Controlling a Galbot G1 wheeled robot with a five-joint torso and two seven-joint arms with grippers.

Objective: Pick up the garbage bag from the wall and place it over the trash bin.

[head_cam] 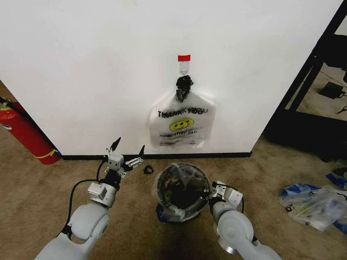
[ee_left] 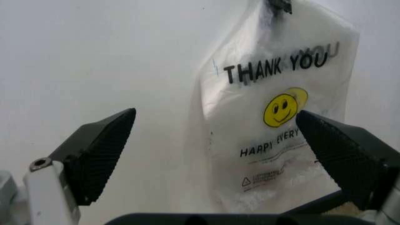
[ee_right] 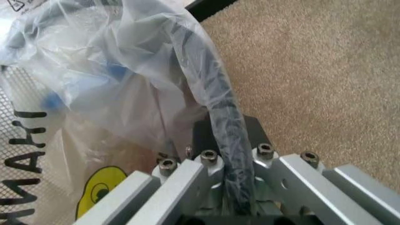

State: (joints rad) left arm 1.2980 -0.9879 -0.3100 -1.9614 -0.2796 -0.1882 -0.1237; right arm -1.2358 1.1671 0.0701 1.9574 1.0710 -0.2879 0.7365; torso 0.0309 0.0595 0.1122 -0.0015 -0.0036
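The garbage bag [head_cam: 190,174] [ee_right: 125,79], thin translucent plastic with a yellow smiley and blue patches, is draped into and over the black mesh trash bin [head_cam: 160,190] [ee_right: 12,98] on the carpet. My right gripper [head_cam: 216,190] [ee_right: 228,187] is shut on the bin's right rim with the bag's film caught under it. My left gripper [head_cam: 129,145] [ee_left: 218,150] hangs open to the left of the bin, facing the wall [head_cam: 81,70]. A similar flat "THANK YOU" bag [head_cam: 182,125] [ee_left: 281,117] with a black knotted top hangs from the hook [head_cam: 184,58] marked with red tape.
A red fire extinguisher [head_cam: 24,132] leans at the wall on the left. A small black ring [head_cam: 148,170] lies on the carpet by the bin. A clear-and-blue plastic bundle [head_cam: 312,201] lies far right, below a black frame [head_cam: 314,81].
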